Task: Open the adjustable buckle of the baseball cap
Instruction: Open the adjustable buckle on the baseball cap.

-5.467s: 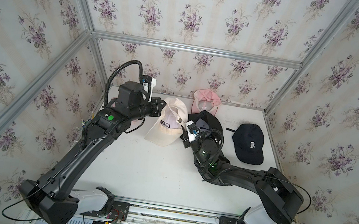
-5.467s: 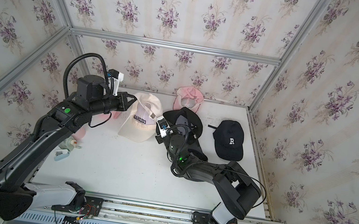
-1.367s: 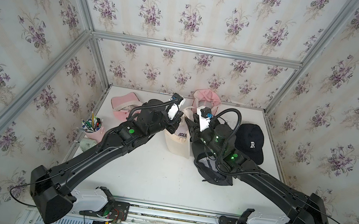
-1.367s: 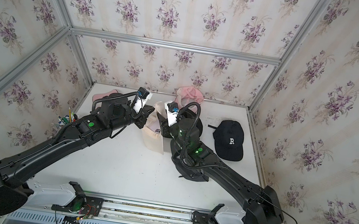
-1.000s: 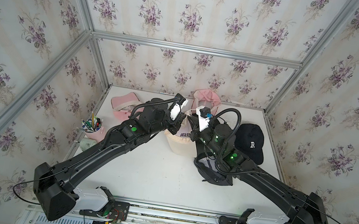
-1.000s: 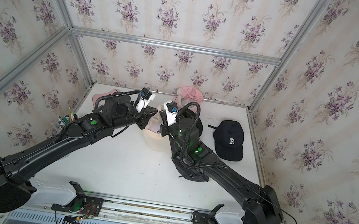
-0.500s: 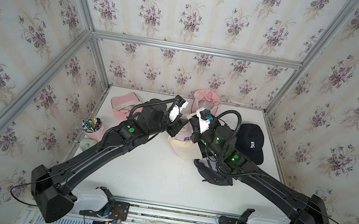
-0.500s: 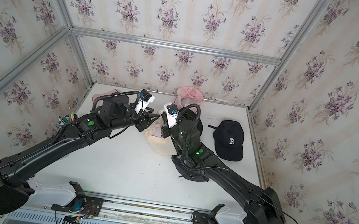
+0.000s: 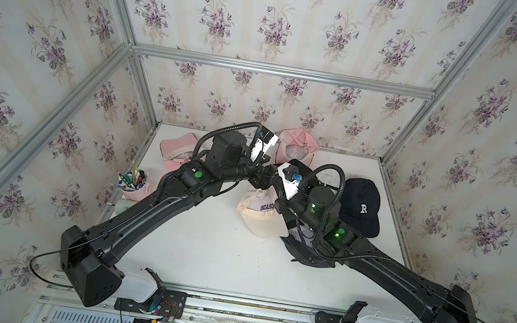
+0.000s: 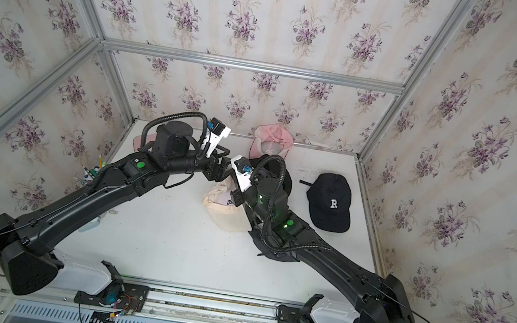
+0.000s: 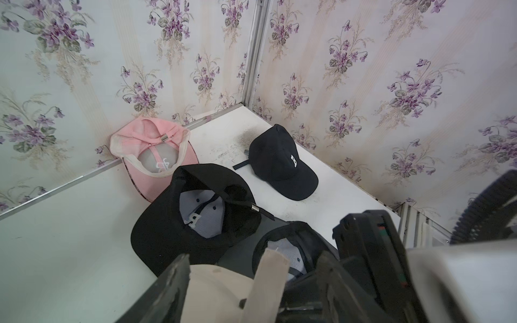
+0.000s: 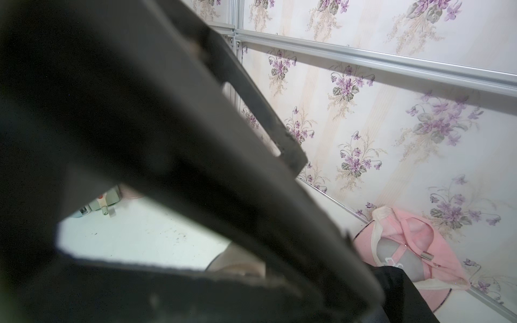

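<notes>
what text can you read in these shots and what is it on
"R": white, on the front of the navy cap.
"ORADO": dark print on the cream cap; its start is hidden.
Stitching inside the pink cap by the back wall and the black cap: reversed, unreadable.

The cream cap (image 9: 260, 217), dark lettering across its front, hangs from the right gripper above the middle of the table (image 9: 215, 262), brim toward the near edge and back raised, its loose beige strap (image 11: 270, 279) standing upright, the buckle not discernible.
</notes>
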`<state>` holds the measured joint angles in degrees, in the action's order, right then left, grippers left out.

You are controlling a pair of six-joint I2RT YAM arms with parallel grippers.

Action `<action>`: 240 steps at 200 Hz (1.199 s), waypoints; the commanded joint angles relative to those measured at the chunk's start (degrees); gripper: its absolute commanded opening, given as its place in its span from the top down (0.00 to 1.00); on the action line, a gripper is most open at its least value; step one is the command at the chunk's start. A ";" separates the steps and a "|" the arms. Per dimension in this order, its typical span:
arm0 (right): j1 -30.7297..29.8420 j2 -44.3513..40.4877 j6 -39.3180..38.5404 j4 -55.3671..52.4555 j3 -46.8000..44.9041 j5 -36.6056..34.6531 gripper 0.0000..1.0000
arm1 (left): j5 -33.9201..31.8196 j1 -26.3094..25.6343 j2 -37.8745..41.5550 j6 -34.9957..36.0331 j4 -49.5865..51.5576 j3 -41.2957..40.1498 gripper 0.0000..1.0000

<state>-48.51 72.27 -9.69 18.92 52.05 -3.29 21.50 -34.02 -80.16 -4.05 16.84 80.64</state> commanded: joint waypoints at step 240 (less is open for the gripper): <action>-0.07 -0.18 6.59 2.62 1.30 -7.43 1.00 | -13.25 3.17 7.38 -7.72 -1.59 -8.81 0.59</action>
<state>-48.77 71.94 -4.58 19.27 51.90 -10.61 9.04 -30.98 -73.06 -11.11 17.39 72.05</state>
